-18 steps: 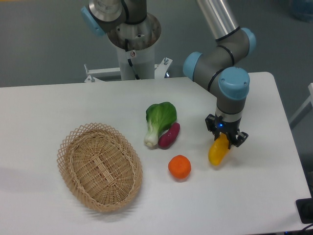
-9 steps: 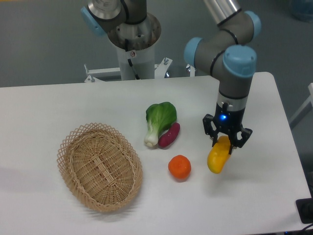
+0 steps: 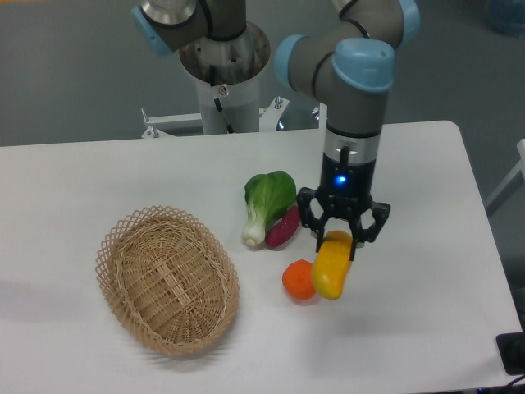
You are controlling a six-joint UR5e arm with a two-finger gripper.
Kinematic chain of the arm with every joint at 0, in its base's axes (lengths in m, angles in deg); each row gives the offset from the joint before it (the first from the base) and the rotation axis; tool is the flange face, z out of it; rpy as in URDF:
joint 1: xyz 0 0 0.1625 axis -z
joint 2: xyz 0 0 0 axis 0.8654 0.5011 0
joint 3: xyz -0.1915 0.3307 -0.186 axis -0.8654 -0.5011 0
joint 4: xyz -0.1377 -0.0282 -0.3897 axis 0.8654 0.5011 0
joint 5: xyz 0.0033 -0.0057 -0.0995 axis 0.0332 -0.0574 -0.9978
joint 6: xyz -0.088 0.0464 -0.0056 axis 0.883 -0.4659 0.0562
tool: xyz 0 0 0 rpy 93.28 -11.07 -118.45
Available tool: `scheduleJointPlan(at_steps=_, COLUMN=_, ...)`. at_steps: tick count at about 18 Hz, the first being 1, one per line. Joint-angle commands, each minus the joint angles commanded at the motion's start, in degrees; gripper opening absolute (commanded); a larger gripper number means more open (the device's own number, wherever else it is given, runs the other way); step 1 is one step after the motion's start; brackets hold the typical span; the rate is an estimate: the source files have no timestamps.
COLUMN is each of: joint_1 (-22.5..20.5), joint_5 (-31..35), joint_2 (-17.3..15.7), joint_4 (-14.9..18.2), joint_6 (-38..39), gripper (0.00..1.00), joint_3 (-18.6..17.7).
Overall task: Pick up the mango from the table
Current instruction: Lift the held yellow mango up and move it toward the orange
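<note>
Yellow-orange mango (image 3: 331,265), round orange fruit (image 3: 298,280), purple sweet potato (image 3: 281,230), green-and-white bok choy (image 3: 264,203), tan open-weave basket (image 3: 167,279), white worktop (image 3: 98,180), black fingers (image 3: 315,226), grey arm (image 3: 351,123) with light-blue caps.

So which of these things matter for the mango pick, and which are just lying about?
In the job:
- mango, held in the gripper
- table

Lying about:
- orange fruit
- bok choy
- purple sweet potato
- wicker basket
</note>
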Motion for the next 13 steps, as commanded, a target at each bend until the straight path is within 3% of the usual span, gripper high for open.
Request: scheduleJointPlan(at_steps=13, joint_1=1.1, joint_5=0.0, joint_2=-1.5, joint_4=0.0, joint_6=1.1, gripper=0.48, joint_3=-0.6)
